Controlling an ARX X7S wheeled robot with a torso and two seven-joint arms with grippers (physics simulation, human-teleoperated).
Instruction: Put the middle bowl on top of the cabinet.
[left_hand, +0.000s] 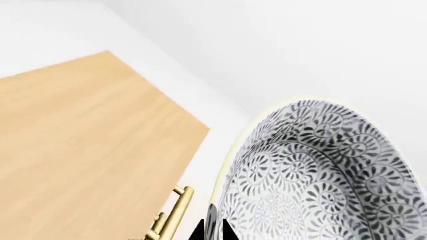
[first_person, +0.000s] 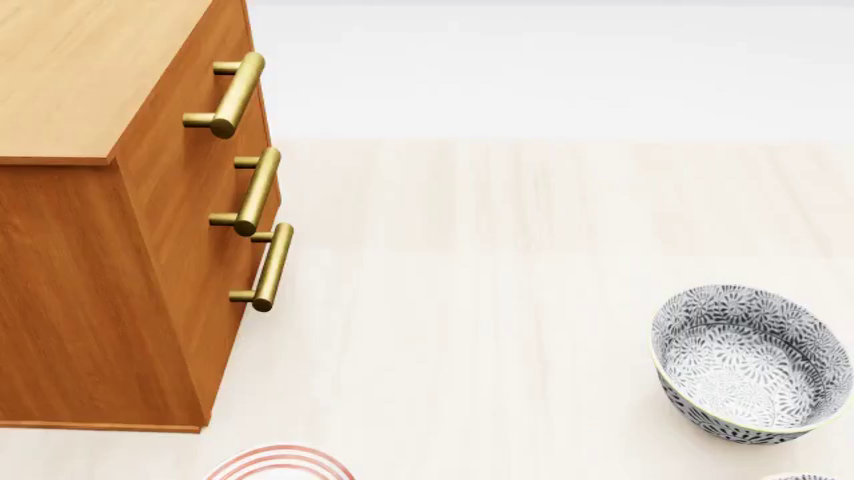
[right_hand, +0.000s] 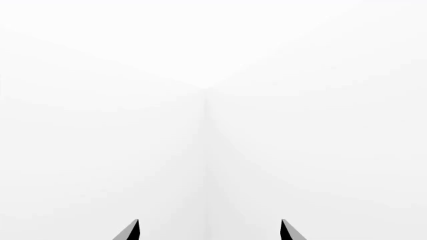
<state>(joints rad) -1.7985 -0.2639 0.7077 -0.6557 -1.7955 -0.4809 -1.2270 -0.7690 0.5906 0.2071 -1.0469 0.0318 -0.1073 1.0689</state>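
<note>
Beside the cabinet (left_hand: 87, 150) top, the left gripper's fingers (left_hand: 212, 227) pinch the middle bowl (left_hand: 320, 175); released early, it may fall. Right gripper (right_hand: 209, 231) fingers spread wide, empty.

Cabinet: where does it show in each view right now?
Left wrist view: the cabinet shows its flat top, beside the middle bowl.
Head view: upper left, top and drawer front both showing.
Right wrist view: not in it.
Shared landmark: the brass handles, also on the drawer front in the head view.

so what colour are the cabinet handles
Brass-gold handles on the orange-brown cabinet; clearest in the head view.
</note>
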